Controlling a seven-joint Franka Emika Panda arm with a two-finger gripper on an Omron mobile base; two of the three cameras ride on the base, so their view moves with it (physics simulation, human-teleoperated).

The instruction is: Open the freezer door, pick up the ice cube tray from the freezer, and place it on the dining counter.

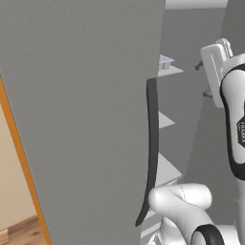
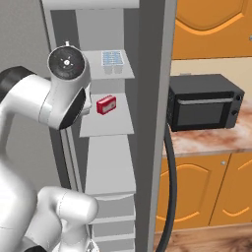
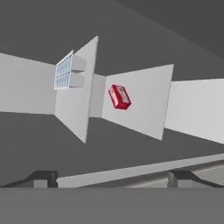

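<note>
Hand view: unlabeled ice cube tray [image 3: 64, 71] beside red box [image 3: 119, 96]

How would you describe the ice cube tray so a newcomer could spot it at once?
Look inside the open freezer, on its top shelf. The ice cube tray lies flat there: pale blue-white with a grid of square pockets. The red box sits one shelf below it.

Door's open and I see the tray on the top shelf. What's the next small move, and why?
Probably raise and advance the open gripper toward the ice cube tray. It sits on the freezer's upper shelf, one level above the red box, and the hand view shows the fingertips well short of both, holding nothing.
</note>
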